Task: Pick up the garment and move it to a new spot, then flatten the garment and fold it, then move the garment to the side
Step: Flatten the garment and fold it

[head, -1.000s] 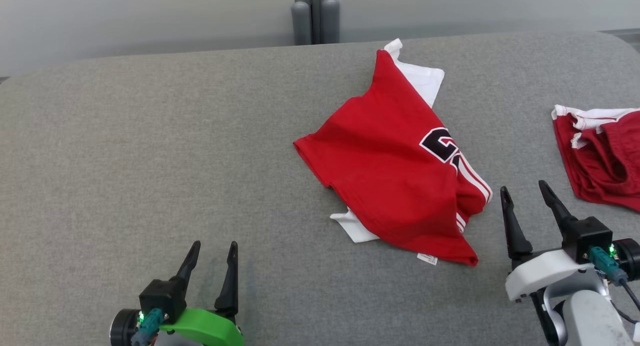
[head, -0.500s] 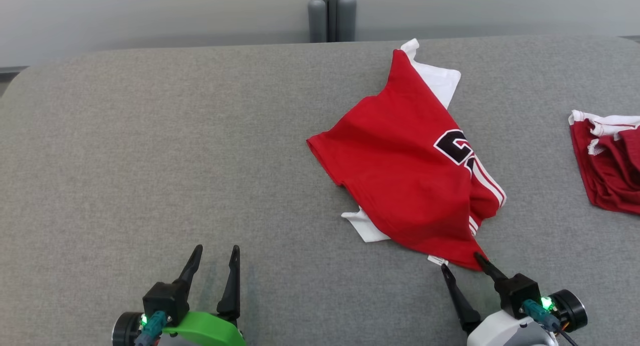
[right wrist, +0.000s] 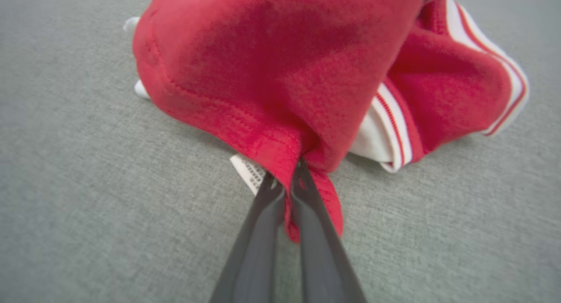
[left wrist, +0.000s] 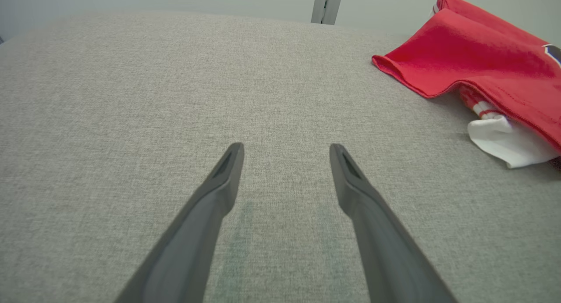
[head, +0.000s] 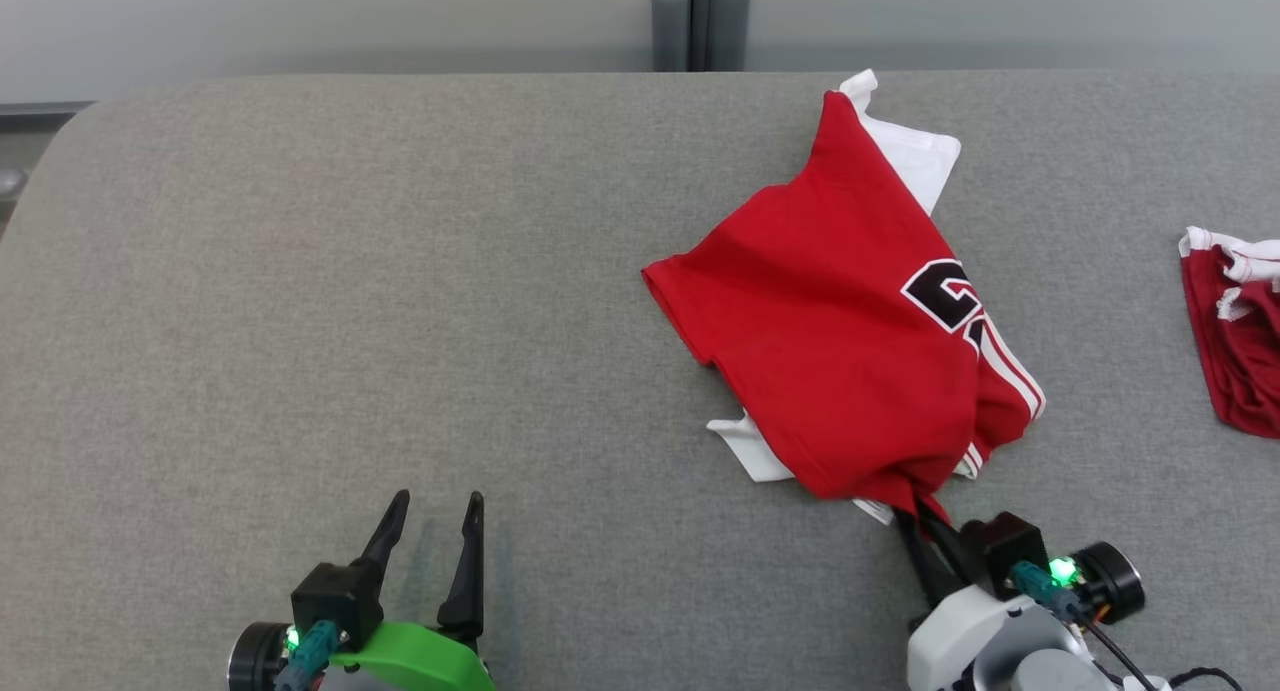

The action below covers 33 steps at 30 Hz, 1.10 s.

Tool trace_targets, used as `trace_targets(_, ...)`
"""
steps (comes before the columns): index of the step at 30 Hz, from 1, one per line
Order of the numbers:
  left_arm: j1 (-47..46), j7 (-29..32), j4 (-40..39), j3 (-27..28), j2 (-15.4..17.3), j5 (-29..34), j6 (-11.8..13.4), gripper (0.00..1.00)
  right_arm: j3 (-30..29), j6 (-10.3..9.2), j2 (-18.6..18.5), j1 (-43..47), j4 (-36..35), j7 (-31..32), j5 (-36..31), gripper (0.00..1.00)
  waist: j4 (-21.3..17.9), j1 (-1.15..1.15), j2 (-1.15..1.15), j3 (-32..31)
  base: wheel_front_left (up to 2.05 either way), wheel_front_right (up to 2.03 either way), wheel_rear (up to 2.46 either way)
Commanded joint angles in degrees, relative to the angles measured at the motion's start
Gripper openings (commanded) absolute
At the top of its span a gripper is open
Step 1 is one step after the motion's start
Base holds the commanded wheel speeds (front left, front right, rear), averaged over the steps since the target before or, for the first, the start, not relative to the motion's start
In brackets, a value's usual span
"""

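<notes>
Table: grey fabric surface (head: 300,271) ran wide under everything I was working over, with plenty of bare room on my left, which I judged was the new spot to aim for.
Garment: red jersey (head: 850,351) lay crumpled right of centre, white lining poking out at both ends, black lettering on its right side; it needed lifting before any flattening.
Second garment: another red piece (head: 1235,351) sat well apart at the far right edge, out of my way.
Right gripper (head: 915,511): clamped tight on the jersey's near corner, fingers together with the red hem bunched between them, a good low pinch, I reckoned, for dragging the whole thing.
Left gripper (head: 432,516): fingers apart, holding nothing, parked over bare table, kept free, I figured, for a second corner.
Care label (right wrist: 249,173): small white tag stuck out just beside my right fingers.
</notes>
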Motion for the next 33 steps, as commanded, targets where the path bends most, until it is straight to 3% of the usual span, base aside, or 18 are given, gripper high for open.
trace_targets(1, -0.6, 0.0, -0.1, 0.0, 0.2, -0.1, -0.2, 1.00, 1.8, 0.01, 0.2, -0.8, -1.9, 0.0, 1.4, 0.00, 0.6, 0.00, 0.00, 0.0, 0.00, 0.00, 0.00)
trace_targets(7, -1.4, 0.0, -0.9, -0.5, 0.2, -0.4, -0.2, 1.00, 9.2, -0.01, 0.1, -3.7, -11.8, 0.0, 8.6, 0.00, 3.1, 0.00, 0.00, -0.2, 0.00, 0.00, 0.00)
trace_targets(12, -2.0, 0.0, -0.7, -1.5, 0.2, -1.0, -0.2, 1.00, 16.9, 0.00, -0.2, -11.8, -12.5, 0.0, 12.5, 0.00, 6.9, 0.00, 0.00, -0.4, 0.00, 0.00, 0.00)
trace_targets(19, -2.5, 0.0, 0.0, -3.9, 0.2, -2.5, -0.2, 1.00, 27.5, -0.01, 0.1, -29.6, 0.4, 0.0, 14.8, 0.00, 14.5, 0.00, 0.00, 0.6, 0.00, 0.00, 0.00)
trace_targets(25, -4.3, 0.0, 0.4, -7.0, 0.2, -4.2, -0.2, 1.00, 32.4, -0.02, 0.6, -40.9, 14.2, 0.0, 19.1, 0.00, 20.9, 0.00, 0.00, 3.7, 0.00, 0.00, 0.00)
trace_targets(26, -4.6, 0.0, 0.4, -7.4, 0.2, -4.5, -0.2, 1.00, 33.5, -0.02, 0.6, -41.8, 15.5, 0.0, 20.2, 0.22, 21.7, 0.00, 0.00, 4.0, 0.00, 0.00, 0.00)
trace_targets(27, -4.8, 0.0, 0.5, -7.7, 0.1, -4.9, -0.2, 1.00, 34.7, -0.03, 0.6, -42.3, 17.2, 0.0, 22.0, 0.96, 22.4, 0.00, 0.00, 4.3, 0.00, 0.00, 0.00)
trace_targets(33, -4.6, 0.0, 0.6, -6.8, 0.1, -5.3, -0.2, 1.00, 38.6, -0.03, 0.4, -43.2, 17.2, 0.0, 27.6, 1.00, 21.9, 0.00, 0.00, 4.4, 0.00, 0.00, 0.00)
